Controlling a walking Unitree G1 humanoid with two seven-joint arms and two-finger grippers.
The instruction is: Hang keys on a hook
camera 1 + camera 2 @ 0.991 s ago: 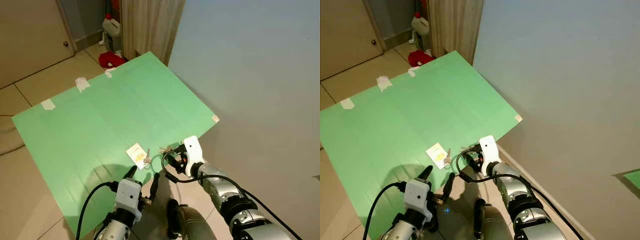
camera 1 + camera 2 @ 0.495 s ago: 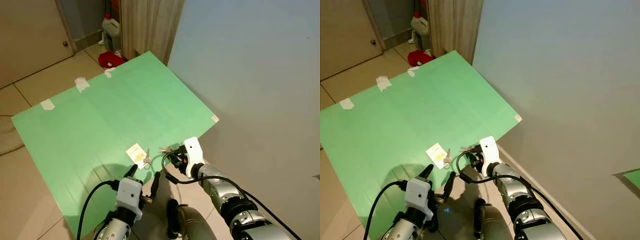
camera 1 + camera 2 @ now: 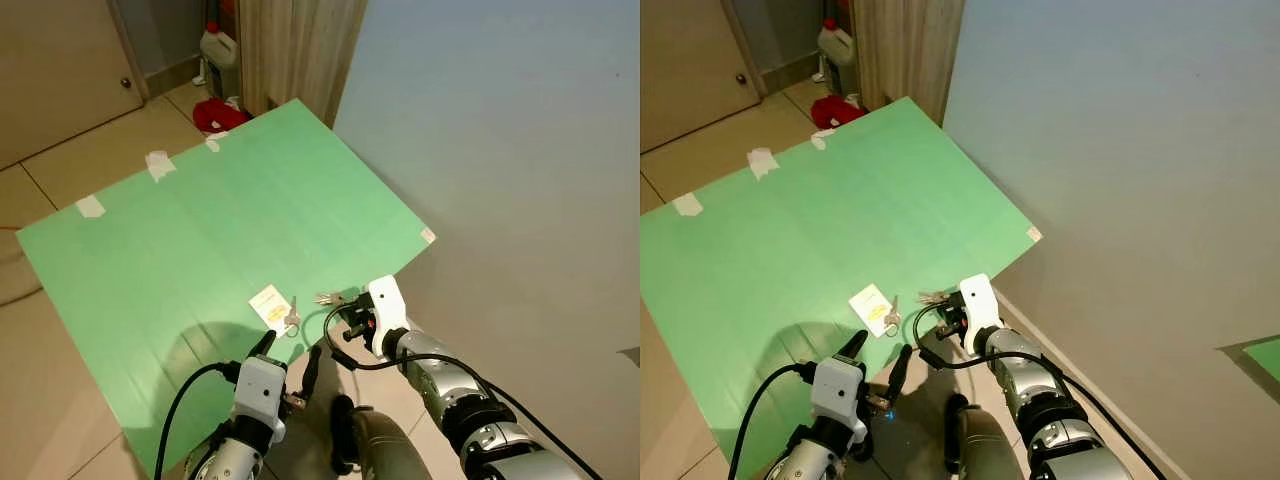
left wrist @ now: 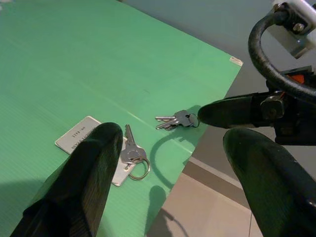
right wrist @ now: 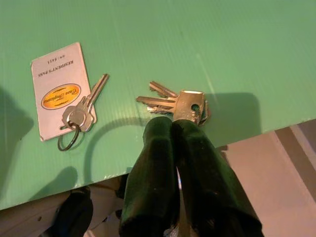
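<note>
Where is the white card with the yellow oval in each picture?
Left eye view: white card on the green sheet, ahead of the left gripper.
Right eye view: card at.
Left wrist view: card at, partly behind a finger.
Right wrist view: card at.
Shared landmark: the key ring lying on it.

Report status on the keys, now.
Right end effector shut on key bunch at green sheet edge. Left end effector open, hovering near second key with card. No hook in sight.

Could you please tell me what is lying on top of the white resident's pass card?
A single key on a ring overlaps the card's corner, hiding that part. The key bunch lies apart, at the right end effector.
</note>
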